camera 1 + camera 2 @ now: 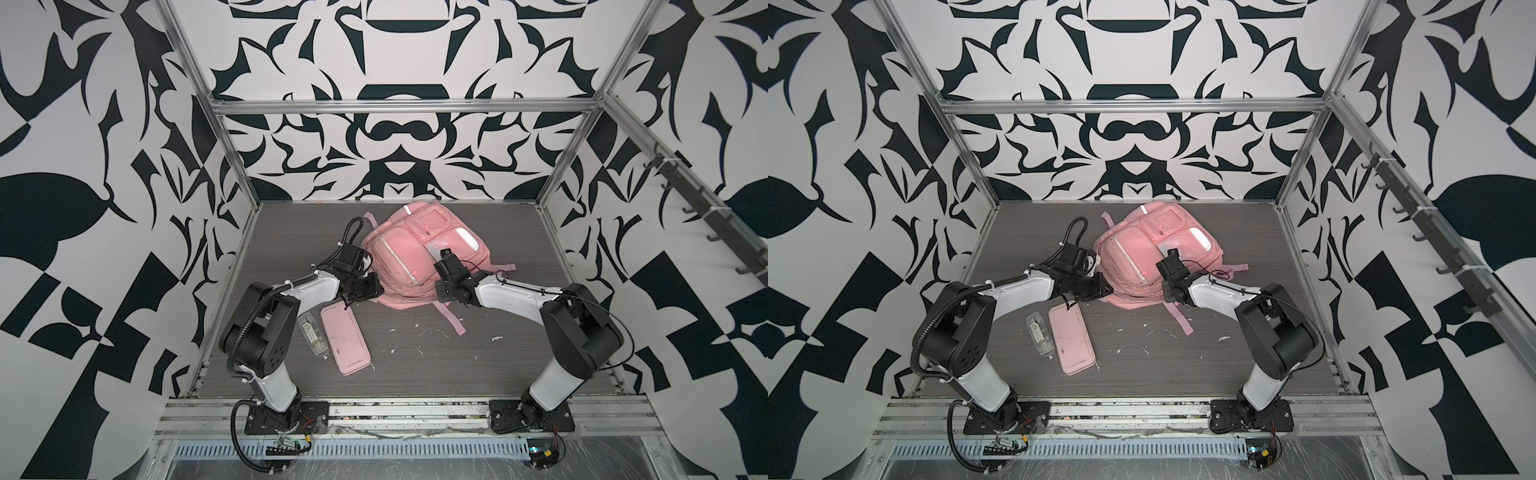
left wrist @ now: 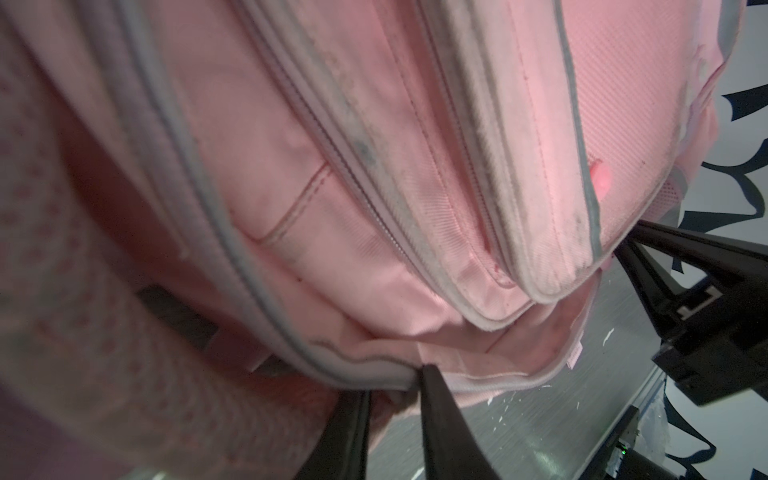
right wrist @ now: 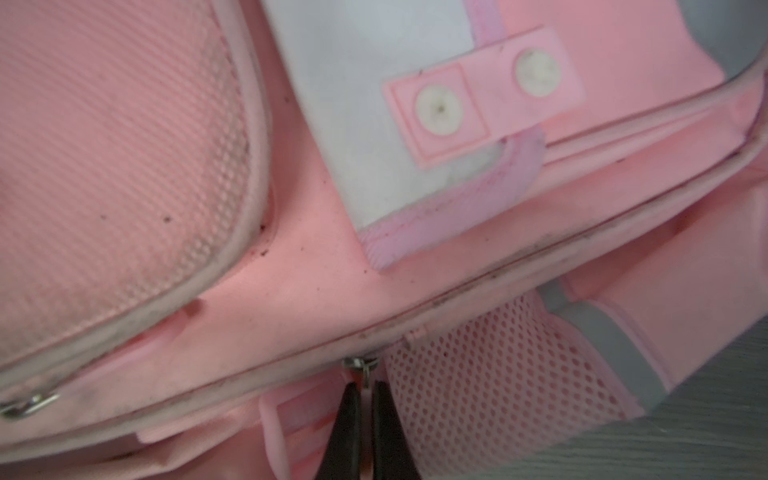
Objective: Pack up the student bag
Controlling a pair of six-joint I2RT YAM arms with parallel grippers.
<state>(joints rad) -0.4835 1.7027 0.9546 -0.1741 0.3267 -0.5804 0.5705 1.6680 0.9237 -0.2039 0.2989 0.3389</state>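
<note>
Two hands grip the student bag (image 1: 392, 257): left hand (image 2: 395, 386) pinches its seven o'clock hem, right hand (image 3: 365, 386) clamps a zipper pull (image 3: 365, 368) at five o'clock

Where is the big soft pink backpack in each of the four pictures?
In a top view: the big soft pink fabric backpack lies mid-picture, toward the back wall, between the arms.
In a top view: same spot, a little further left.
Left wrist view: it fills most of the picture.
Right wrist view: it fills nearly everything.
Shared landmark: the grey wood-grain table under it, seen in all four.
</note>
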